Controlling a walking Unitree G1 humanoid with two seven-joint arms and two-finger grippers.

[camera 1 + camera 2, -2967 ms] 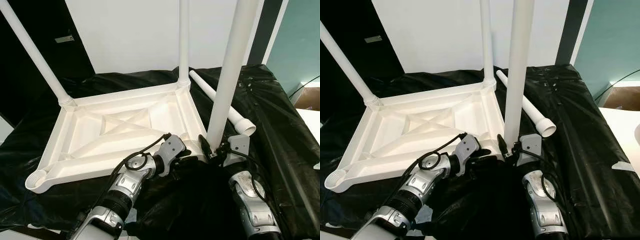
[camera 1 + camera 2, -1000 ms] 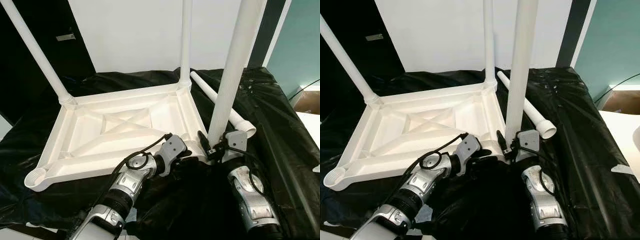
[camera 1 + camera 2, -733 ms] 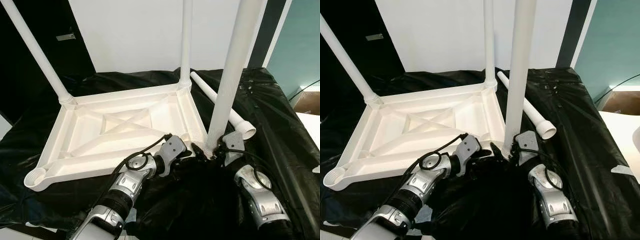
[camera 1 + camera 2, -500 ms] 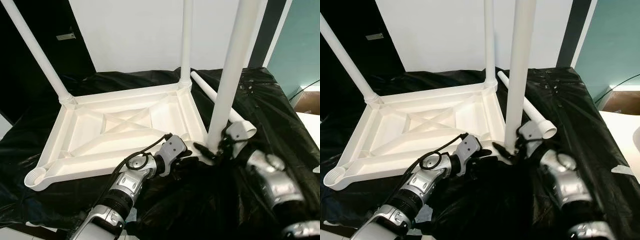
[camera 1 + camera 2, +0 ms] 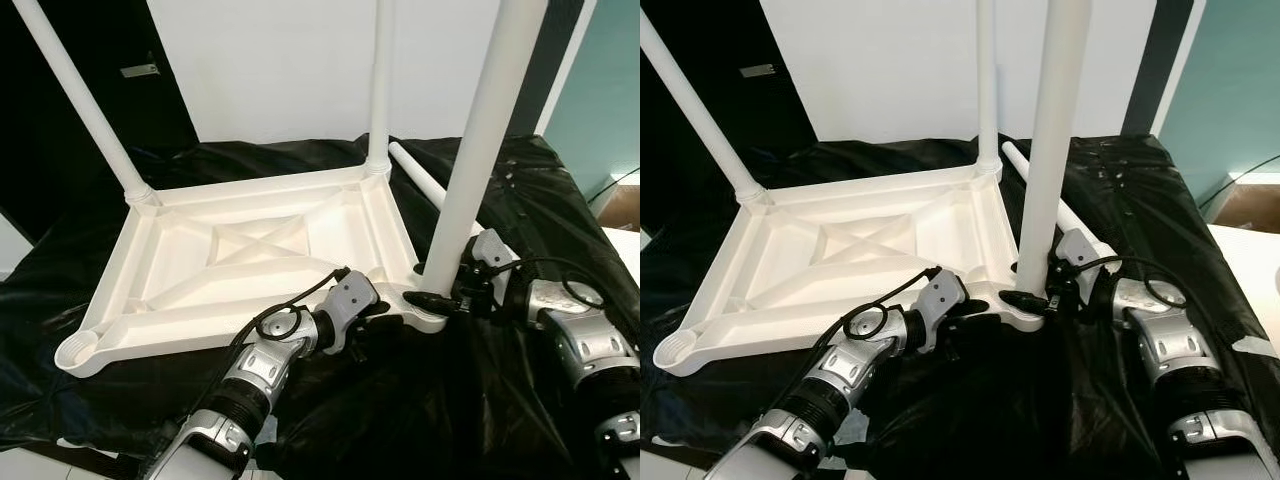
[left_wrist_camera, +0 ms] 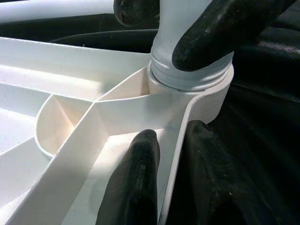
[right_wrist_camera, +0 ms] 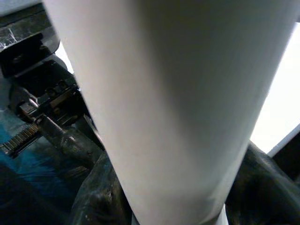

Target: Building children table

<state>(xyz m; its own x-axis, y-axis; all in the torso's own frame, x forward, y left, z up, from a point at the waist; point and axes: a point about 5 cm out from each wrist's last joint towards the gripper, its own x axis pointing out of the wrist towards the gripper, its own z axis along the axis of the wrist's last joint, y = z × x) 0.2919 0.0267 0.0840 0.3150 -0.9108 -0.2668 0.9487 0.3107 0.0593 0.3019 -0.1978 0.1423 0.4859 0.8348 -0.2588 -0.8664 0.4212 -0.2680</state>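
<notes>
The upturned white plastic table top point(image 5: 250, 255) lies on black sheeting point(image 5: 520, 200), three legs up; it looks light, stiff and slick. We clench its near rim in our left gripper point(image 6: 164, 187) by the socket. Our right gripper point(image 5: 447, 297) clasps the near leg point(image 5: 480, 150) low, a sensible hold; a spare leg point(image 5: 420, 175) lies beyond.

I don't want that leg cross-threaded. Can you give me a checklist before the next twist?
1. Right gripper shut on the near white plastic table leg at its base: ok.
2. Left gripper clamps the rim of the upturned white plastic tabletop: ok.
3. Leg seated in the corner socket: ok.
4. Fully tightened: cannot tell.
5. Spare white leg lying on the black sheet, for the open corner socket: ok.
</notes>
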